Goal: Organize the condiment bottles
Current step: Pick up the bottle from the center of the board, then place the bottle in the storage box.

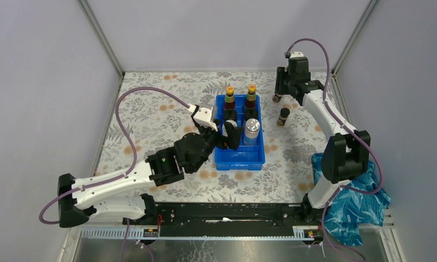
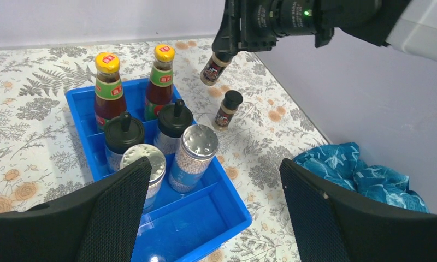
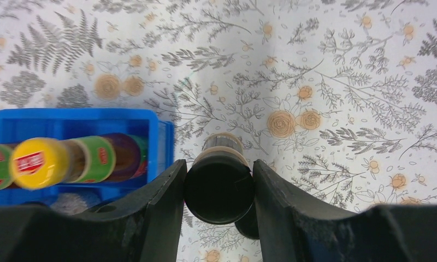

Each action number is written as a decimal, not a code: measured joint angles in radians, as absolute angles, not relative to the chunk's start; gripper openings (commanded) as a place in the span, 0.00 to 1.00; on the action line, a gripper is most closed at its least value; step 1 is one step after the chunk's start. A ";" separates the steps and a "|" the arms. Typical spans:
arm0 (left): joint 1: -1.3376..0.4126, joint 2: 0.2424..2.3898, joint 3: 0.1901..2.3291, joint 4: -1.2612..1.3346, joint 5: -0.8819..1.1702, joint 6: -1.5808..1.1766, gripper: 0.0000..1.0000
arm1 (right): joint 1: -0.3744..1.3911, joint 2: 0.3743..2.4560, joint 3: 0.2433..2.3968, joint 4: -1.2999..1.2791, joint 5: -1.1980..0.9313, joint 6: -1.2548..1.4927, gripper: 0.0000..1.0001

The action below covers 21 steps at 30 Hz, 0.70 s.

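Note:
The blue tray (image 1: 240,159) holds two dark red bottles with yellow caps (image 1: 229,97) (image 1: 252,94) at the back. In front of them stand two black domed-cap bottles (image 2: 124,134) (image 2: 174,119) and two silver-lidded jars (image 2: 199,155) (image 2: 143,166). My left gripper (image 1: 230,136) is open and hovers over the tray's near part, close to the silver-lidded jars. My right gripper (image 3: 219,164) is shut on the cap of a short dark black-capped jar (image 3: 219,191). It holds that jar tilted above the table, right of the tray's far corner (image 2: 212,68). The second short jar (image 1: 283,116) stands on the table.
A crumpled blue cloth (image 1: 350,202) lies at the near right beside the right arm's base. The enclosure walls are close on the left, back and right. A black rail (image 1: 227,214) runs along the front edge.

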<state>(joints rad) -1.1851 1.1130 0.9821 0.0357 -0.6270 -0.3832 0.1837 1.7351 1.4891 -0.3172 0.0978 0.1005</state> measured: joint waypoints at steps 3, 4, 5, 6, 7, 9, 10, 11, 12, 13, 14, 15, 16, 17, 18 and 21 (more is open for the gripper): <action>-1.185 1.086 0.981 0.028 -0.639 -0.383 0.91 | 0.202 1.678 1.481 -0.321 0.107 0.102 0.00; -1.185 1.079 0.981 0.027 -0.643 -0.383 0.91 | 0.209 1.654 1.473 -0.321 0.113 0.103 0.00; -1.185 1.074 0.981 0.025 -0.648 -0.383 0.91 | 0.215 1.632 1.464 -0.325 0.115 0.105 0.00; -1.185 1.071 0.981 0.022 -0.652 -0.383 0.91 | 0.225 1.592 1.441 -0.326 0.117 0.108 0.00; -1.185 1.069 0.981 0.017 -0.656 -0.383 0.91 | 0.229 1.577 1.433 -0.329 0.117 0.110 0.00; -1.185 1.068 0.981 -0.001 -0.665 -0.383 0.91 | 0.247 1.521 1.396 -0.332 0.126 0.112 0.00; -1.185 1.068 0.981 -0.011 -0.671 -0.383 0.91 | 0.260 1.486 1.372 -0.338 0.134 0.113 0.00; -1.185 1.068 0.981 -0.019 -0.677 -0.382 0.91 | 0.274 1.450 1.349 -0.345 0.141 0.115 0.00; -1.185 1.068 0.981 -0.023 -0.682 -0.382 0.91 | 0.293 1.409 1.326 -0.358 0.146 0.118 0.00; -1.185 1.067 0.981 -0.027 -0.689 -0.382 0.91 | 0.311 1.373 1.309 -0.371 0.150 0.120 0.00; -1.185 1.065 0.981 -0.035 -0.696 -0.381 0.91 | 0.327 1.341 1.296 -0.382 0.153 0.121 0.00; -1.185 1.063 0.981 -0.042 -0.702 -0.379 0.91 | 0.344 1.307 1.285 -0.392 0.157 0.122 0.00; -1.185 1.058 0.981 -0.052 -0.709 -0.376 0.91 | 0.362 1.271 1.275 -0.407 0.161 0.125 0.00; -1.185 1.054 0.981 -0.059 -0.716 -0.374 0.91 | 0.379 1.235 1.267 -0.422 0.165 0.126 0.00; -1.185 1.050 0.982 -0.067 -0.722 -0.372 0.91 | 0.393 1.201 1.263 -0.438 0.166 0.128 0.00; -1.185 1.041 0.989 -0.085 -0.740 -0.366 0.91 | 0.434 1.107 1.259 -0.479 0.167 0.133 0.00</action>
